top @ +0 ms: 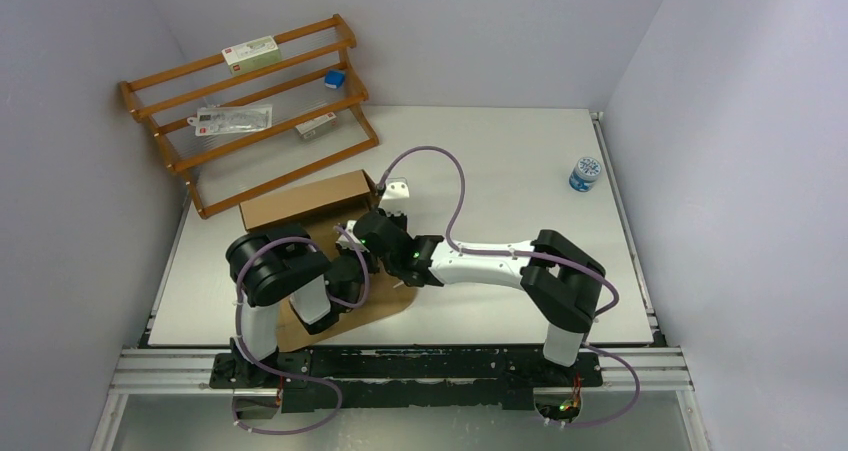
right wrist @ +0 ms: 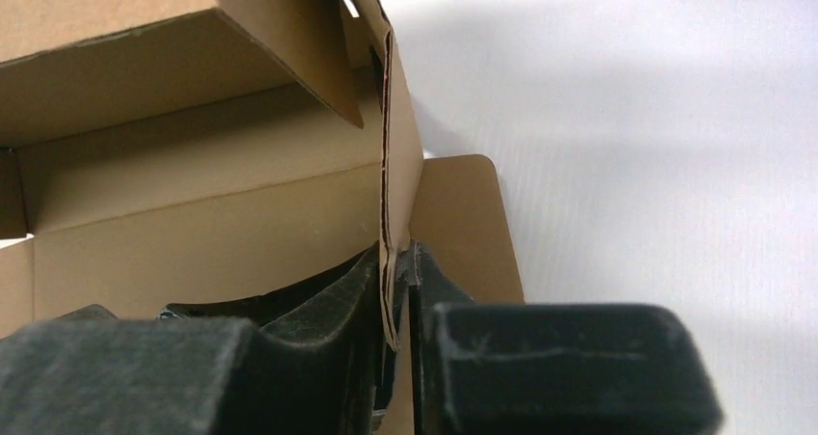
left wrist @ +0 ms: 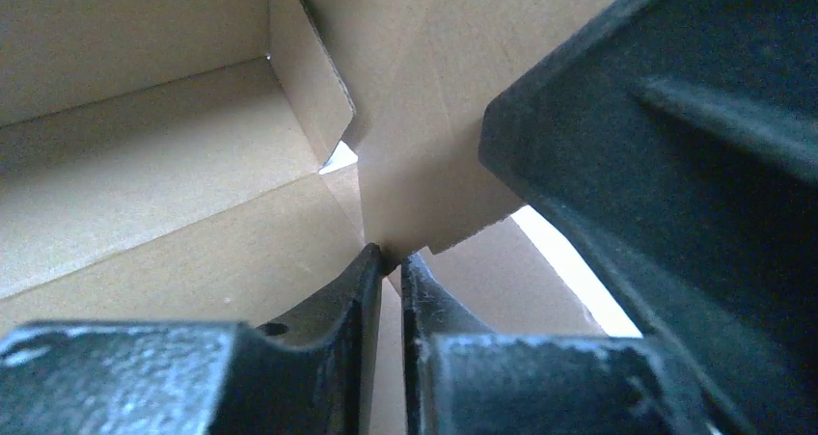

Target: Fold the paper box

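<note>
The paper box [top: 305,199] is plain brown cardboard, partly folded, left of centre on the white table [top: 500,151]; its far wall stands up and a flat flap lies near the arm bases. My left gripper [top: 352,267] is shut on the lower edge of an upright cardboard flap [left wrist: 424,155]. My right gripper [top: 372,233] is shut on the edge of an upright side wall [right wrist: 397,165], seen edge-on between its fingers. The box's inside floor [left wrist: 174,232] and back wall [right wrist: 174,78] show in both wrist views. The right arm [left wrist: 675,165] fills the right of the left wrist view.
A wooden rack [top: 250,101] with small packets and a blue cube stands at the back left, just behind the box. A small blue-and-white jar [top: 585,174] stands at the far right. Grey walls enclose the table on three sides.
</note>
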Robot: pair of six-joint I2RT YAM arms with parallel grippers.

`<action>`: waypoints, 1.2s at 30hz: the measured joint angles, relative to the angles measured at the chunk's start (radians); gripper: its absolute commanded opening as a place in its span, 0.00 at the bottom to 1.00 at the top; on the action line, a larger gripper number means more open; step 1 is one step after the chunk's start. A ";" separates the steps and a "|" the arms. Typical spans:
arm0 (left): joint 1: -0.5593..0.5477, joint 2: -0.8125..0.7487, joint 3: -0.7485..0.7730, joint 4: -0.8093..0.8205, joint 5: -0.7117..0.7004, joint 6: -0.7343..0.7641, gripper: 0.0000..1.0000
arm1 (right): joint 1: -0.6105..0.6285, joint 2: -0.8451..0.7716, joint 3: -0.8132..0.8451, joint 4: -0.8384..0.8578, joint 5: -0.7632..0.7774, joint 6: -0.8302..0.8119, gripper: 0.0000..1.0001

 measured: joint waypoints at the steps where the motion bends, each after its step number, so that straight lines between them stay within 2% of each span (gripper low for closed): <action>1: 0.000 0.000 0.000 0.000 -0.001 0.000 0.12 | -0.001 0.000 0.000 0.000 -0.001 -0.002 0.22; 4: 0.000 0.001 0.000 0.000 -0.010 -0.003 0.06 | -0.004 -0.003 0.000 -0.003 -0.004 -0.023 0.30; 14: -0.001 0.014 0.002 0.003 -0.036 -0.018 0.05 | -0.009 -0.064 -0.001 -0.008 -0.068 -0.163 0.55; 15: 0.000 0.014 0.003 0.003 -0.042 -0.020 0.05 | -0.007 -0.082 -0.003 -0.006 -0.082 -0.184 0.59; 18: 0.000 0.017 0.004 0.004 -0.057 -0.033 0.05 | -0.010 -0.146 -0.006 0.001 -0.113 -0.261 0.80; 20: 0.000 0.017 0.004 0.005 -0.063 -0.042 0.05 | -0.027 -0.202 -0.034 0.017 -0.158 -0.331 0.85; 22: 0.000 0.019 0.004 0.004 -0.060 -0.037 0.05 | -0.061 -0.260 -0.077 0.052 -0.243 -0.372 0.85; 24: 0.000 0.020 0.007 0.004 -0.056 -0.036 0.05 | -0.125 -0.322 -0.127 0.107 -0.396 -0.407 0.85; 28: 0.000 0.022 0.008 0.004 -0.048 -0.039 0.05 | -0.329 -0.395 -0.240 0.266 -0.677 -0.466 0.88; 31: 0.003 0.022 0.008 0.004 -0.038 -0.048 0.05 | -0.426 -0.370 -0.299 0.367 -0.852 -0.526 0.88; 36: 0.018 0.022 0.007 0.005 -0.006 -0.066 0.06 | -0.482 -0.244 -0.316 0.494 -1.086 -0.639 0.89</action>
